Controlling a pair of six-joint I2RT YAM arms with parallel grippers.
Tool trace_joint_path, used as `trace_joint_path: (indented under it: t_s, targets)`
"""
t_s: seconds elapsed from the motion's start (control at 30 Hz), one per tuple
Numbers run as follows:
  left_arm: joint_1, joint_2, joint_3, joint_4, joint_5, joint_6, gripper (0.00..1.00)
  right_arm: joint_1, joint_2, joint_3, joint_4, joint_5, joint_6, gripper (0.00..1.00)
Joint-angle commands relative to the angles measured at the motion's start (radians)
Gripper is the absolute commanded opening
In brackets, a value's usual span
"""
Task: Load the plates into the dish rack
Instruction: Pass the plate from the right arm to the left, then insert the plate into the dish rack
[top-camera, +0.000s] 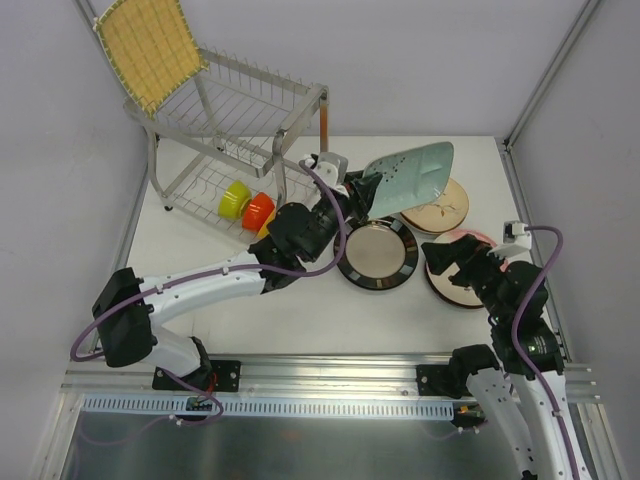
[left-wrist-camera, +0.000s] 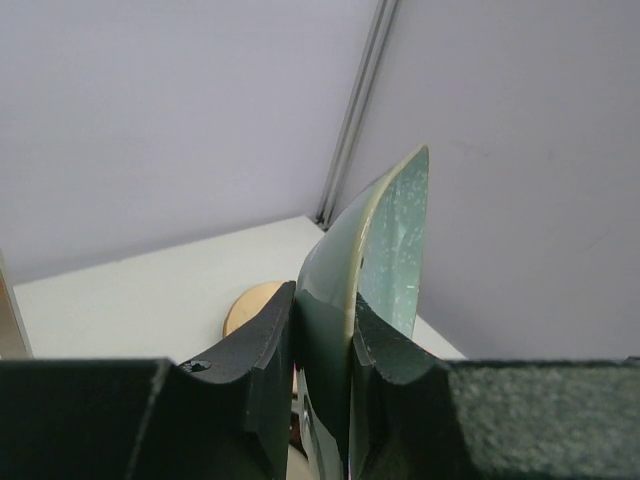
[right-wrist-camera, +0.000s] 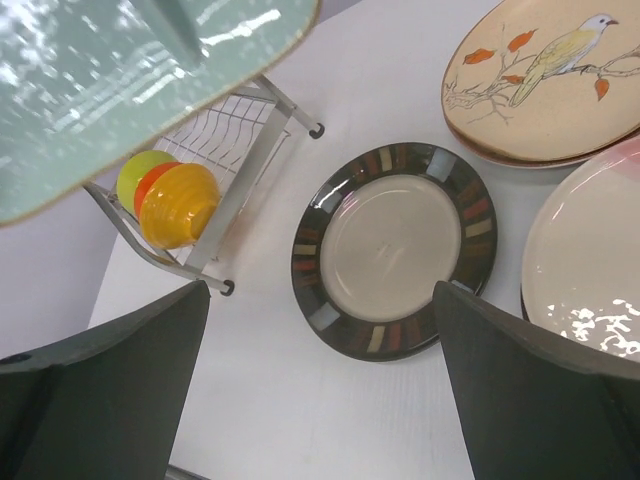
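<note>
dish rack (top-camera: 255, 90) is standing at the far left of the white table (top-camera: 300, 310), its two wire tiers facing the arms. yellow woven plate (top-camera: 150, 45) is leaning on edge at the far left end of the upper tier. left arm (top-camera: 200, 285) is reaching across the table toward the rack's right side, and the left gripper (top-camera: 362, 190) (left-wrist-camera: 322, 320) is pinching the teal plate (top-camera: 412, 178) (left-wrist-camera: 385, 240) (right-wrist-camera: 120, 80) by its rim, one finger pressing on each face. that plate is hanging tilted in the air, clear of the table, just right of the rack and partly over the bird plate (top-camera: 440, 210) (right-wrist-camera: 540, 75). dark-rimmed plate (top-camera: 378, 252) (right-wrist-camera: 390, 245) is lying flat near the middle, beside a pink and white plate (top-camera: 450, 292) (right-wrist-camera: 590, 270) on its right. right gripper (top-camera: 452, 262) (right-wrist-camera: 320, 290) is hovering above these two with its fingers spread wide, gripping nothing. three small bowls are sitting nested on their sides on the rack's lower tier: green (top-camera: 234, 198), orange (top-camera: 258, 210) and yellow (right-wrist-camera: 178, 203)
</note>
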Motion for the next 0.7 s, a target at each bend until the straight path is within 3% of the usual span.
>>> trace_joint_path:
  t_s: [0.0, 0.47, 0.67]
  targets:
    - [0.031, -0.028, 0.147, 0.252, 0.05, 0.046, 0.0, 0.002, -0.032, 0.034, -0.036, 0.029, -0.091, 0.99]
    - [0.149, 0.051, 0.429, 0.247, 0.133, 0.137, 0.0, 0.002, -0.061, 0.003, -0.042, 0.023, -0.116, 1.0]
    - [0.233, 0.029, 0.472, 0.235, 0.146, 0.204, 0.0, 0.003, -0.045, -0.003, -0.037, 0.025, -0.128, 1.0]
